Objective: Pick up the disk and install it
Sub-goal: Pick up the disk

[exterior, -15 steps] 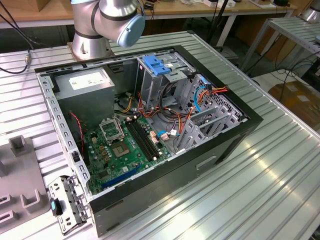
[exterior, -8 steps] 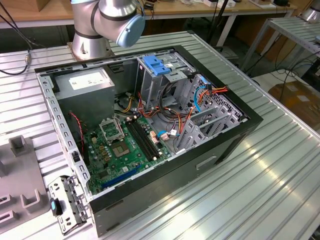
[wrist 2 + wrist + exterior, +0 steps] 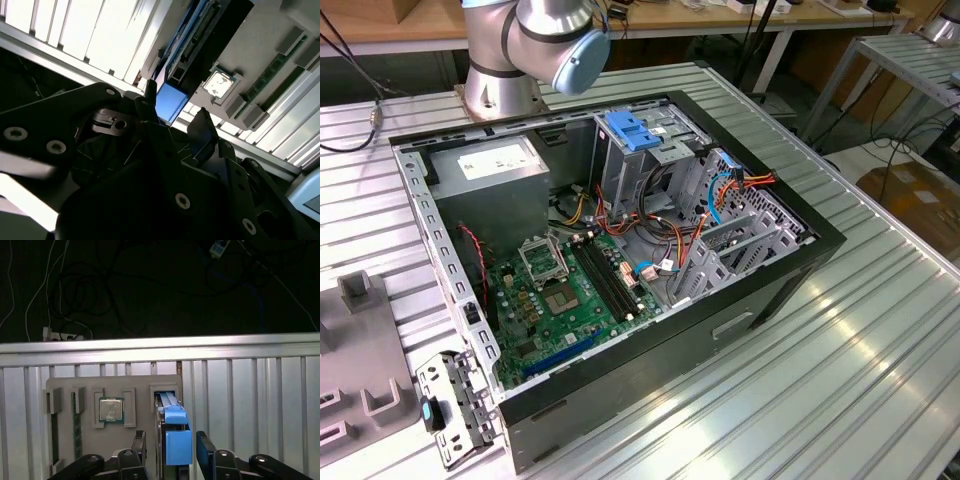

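The disk (image 3: 170, 410) stands on edge in a slot of a grey holder plate (image 3: 140, 385), its blue plastic rail (image 3: 178, 442) facing the wrist. My gripper (image 3: 172, 449) is open and straddles that blue end, one dark finger on each side with a small gap to the disk. In the second wrist view the disk (image 3: 200, 40) shows its dark body and blue rail, and the gripper (image 3: 175, 112) sits around the blue tab (image 3: 167, 102). The open computer case (image 3: 790, 270) lies on the ribbed metal table, with a drive cage under a blue latch plate (image 3: 635, 130).
A processor chip (image 3: 111, 410) and memory sticks (image 3: 77, 427) sit in other slots of the holder plate. The table edge (image 3: 160, 345) runs just beyond it. In the case are a motherboard (image 3: 570, 290), a grey power supply box (image 3: 495, 165) and loose cables (image 3: 650, 235). The arm's base (image 3: 500, 80) stands behind.
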Tool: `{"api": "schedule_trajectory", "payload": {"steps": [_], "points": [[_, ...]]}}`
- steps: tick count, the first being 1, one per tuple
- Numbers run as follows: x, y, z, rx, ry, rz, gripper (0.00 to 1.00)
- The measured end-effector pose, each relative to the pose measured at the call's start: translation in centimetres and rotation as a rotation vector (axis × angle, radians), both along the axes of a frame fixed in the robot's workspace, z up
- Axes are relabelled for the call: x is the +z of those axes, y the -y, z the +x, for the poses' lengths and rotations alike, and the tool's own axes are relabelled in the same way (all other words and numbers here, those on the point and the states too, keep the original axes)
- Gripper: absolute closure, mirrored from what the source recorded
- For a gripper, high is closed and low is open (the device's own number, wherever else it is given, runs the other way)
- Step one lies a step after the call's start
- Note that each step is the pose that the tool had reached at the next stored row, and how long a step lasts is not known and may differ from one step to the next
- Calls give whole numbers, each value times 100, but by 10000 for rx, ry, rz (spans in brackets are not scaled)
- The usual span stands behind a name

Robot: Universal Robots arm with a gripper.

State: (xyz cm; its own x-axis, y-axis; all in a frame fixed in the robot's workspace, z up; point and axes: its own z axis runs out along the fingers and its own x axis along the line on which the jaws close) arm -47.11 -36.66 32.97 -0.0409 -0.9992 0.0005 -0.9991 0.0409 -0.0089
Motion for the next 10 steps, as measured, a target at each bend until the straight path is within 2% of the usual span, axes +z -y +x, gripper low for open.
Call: {"api": "schedule_trajectory", "payload": {"steps": [2,10], "points": [[-44,-4,-13,4,24,0,47],[-245,-13,-11,17,23,0,47]]}}
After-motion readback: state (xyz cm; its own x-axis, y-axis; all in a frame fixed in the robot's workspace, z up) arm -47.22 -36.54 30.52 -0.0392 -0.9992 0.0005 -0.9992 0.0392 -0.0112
